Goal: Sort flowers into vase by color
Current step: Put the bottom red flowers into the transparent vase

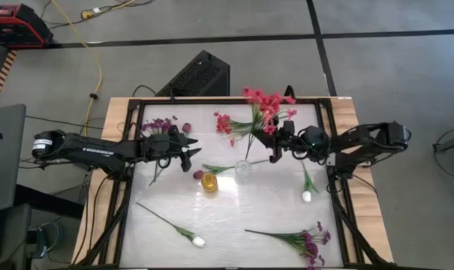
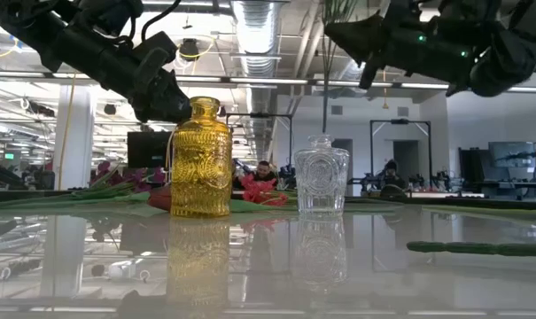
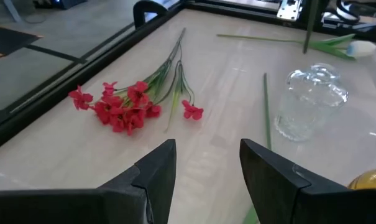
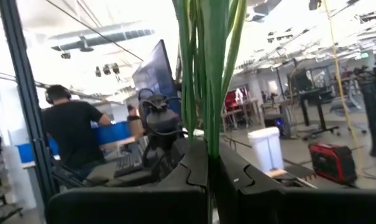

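My right gripper (image 1: 276, 147) is shut on a red flower spray (image 1: 267, 105), held above the clear glass vase (image 1: 244, 171). In the low view its thin stem (image 2: 325, 93) hangs straight down to the vase's mouth (image 2: 322, 138); whether it is inside I cannot tell. A yellow vase (image 1: 209, 181) stands left of the clear one. My left gripper (image 1: 192, 155) hovers open near the yellow vase, holding nothing. A second red spray (image 3: 128, 106) lies flat on the table at the far side. My right gripper pinches the red spray's bundle of green stems (image 4: 206, 127) between its two fingers. The fingers come from the table's right, slanting a little upward, and lie across the stems. The spray stands upright and lifted, with blossoms above the fingers and the stem end hanging below.
Purple sprays lie at the far left (image 1: 162, 124) and near right (image 1: 311, 243). White buds lie at the near left (image 1: 197, 241) and by the right edge (image 1: 307, 195). A loose green stem (image 1: 219, 169) lies between the vases. A dark frame (image 1: 133, 105) rims the table.
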